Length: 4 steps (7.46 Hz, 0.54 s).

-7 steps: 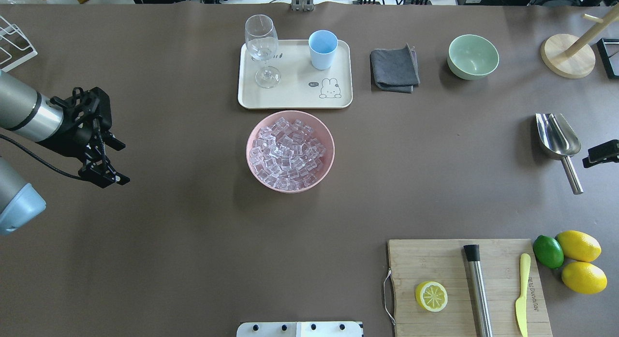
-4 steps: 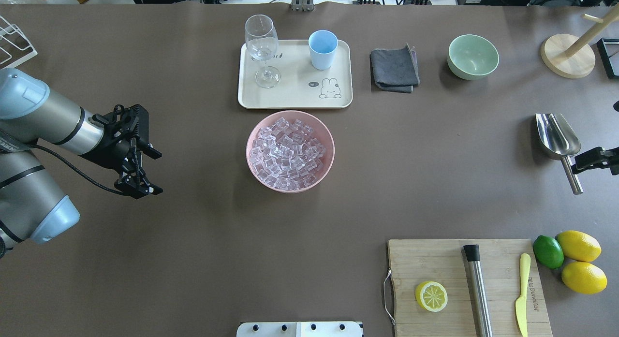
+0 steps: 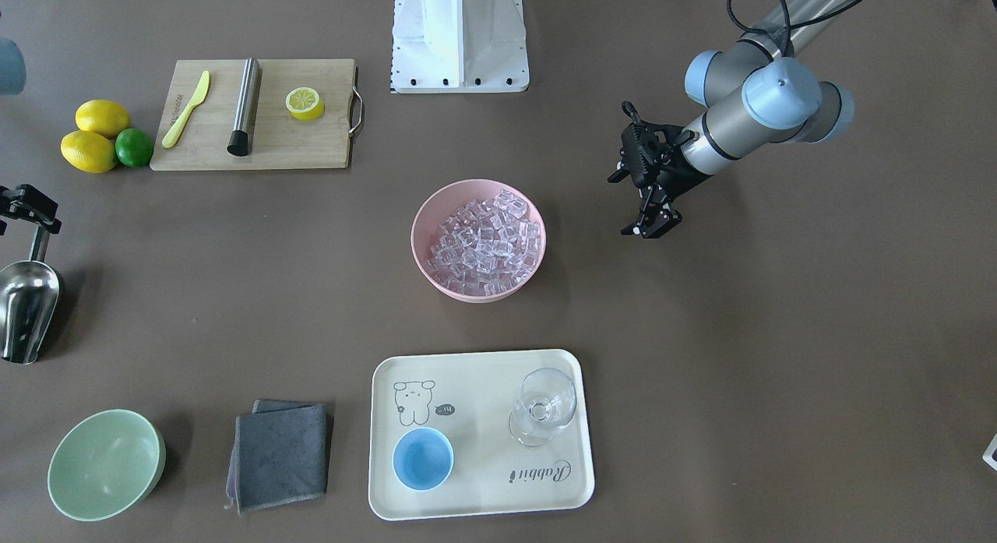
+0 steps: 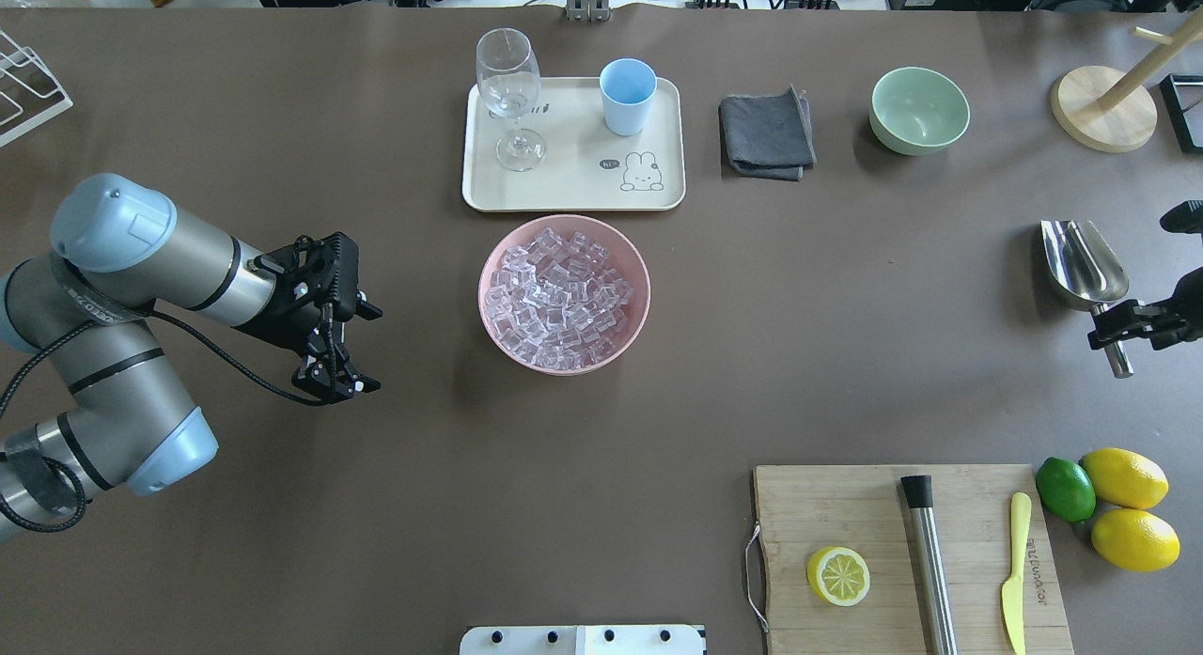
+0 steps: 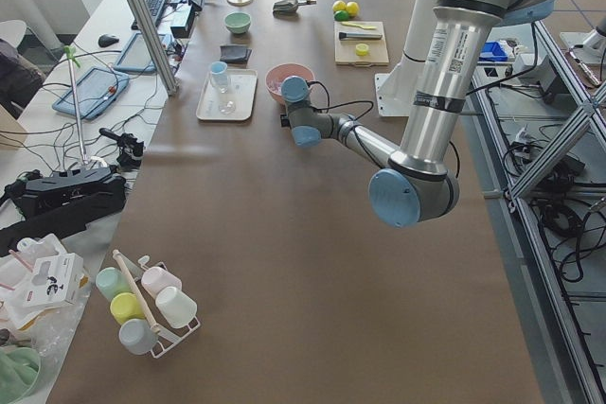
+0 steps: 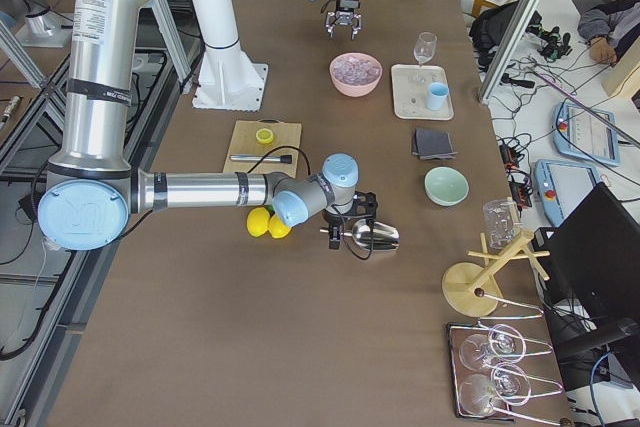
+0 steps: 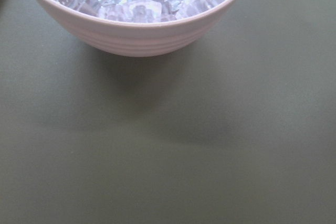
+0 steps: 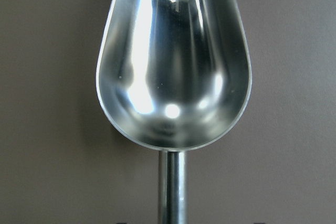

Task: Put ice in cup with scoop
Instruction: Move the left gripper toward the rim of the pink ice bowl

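Centre right gripper (image 4: 1107, 334) on scoop (image 4: 1085, 265) handle before clamping; it stands open now. Hold left gripper (image 4: 334, 384), standing parted, well clear of scoop.

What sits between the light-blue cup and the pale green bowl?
A folded dark grey cloth lies between the small light-blue cup and the pale green bowl, clearest in the overhead view.

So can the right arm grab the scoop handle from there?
Probably yes. The right gripper is already right at the handle of the scoop, and the handle lies bare with nothing crowding it. The jaws are open.
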Available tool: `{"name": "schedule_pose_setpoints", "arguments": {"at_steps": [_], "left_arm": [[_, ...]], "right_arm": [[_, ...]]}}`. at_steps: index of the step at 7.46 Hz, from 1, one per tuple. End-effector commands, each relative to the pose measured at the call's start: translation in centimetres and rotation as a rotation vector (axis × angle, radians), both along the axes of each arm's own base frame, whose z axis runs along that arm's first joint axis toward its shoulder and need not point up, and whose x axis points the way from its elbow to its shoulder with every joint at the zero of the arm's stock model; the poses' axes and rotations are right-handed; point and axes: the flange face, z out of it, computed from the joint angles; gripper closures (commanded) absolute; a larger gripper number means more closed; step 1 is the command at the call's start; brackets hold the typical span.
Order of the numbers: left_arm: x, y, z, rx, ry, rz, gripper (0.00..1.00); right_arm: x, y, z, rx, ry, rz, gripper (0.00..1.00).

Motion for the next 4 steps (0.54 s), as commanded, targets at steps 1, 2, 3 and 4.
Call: {"name": "schedule_pose_setpoints", "arguments": {"at_steps": [1, 2, 3, 4], "left_arm": [[3.4, 1.7, -0.6, 0.058, 0.035, 0.004, 0.01], [4.4, 1.8, -1.3, 0.084, 0.042, -0.017, 0.01], [5.3, 1.3, -1.9, 0.107, 0.044, -0.045, 0.01], [5.9, 1.3, -1.9, 0.122, 0.058, -0.051, 0.01]], "right_arm": [[-1.4, -0.1, -0.5, -0.010, -0.008, 0.005, 0.20], [-1.2, 0.1, -0.4, -0.015, 0.010, 0.033, 0.20], [-1.5, 0.8, -0.6, -0.005, 0.006, 0.115, 0.20], [-1.1, 2.0, -0.1, 0.008, -0.005, 0.133, 0.20]]}}
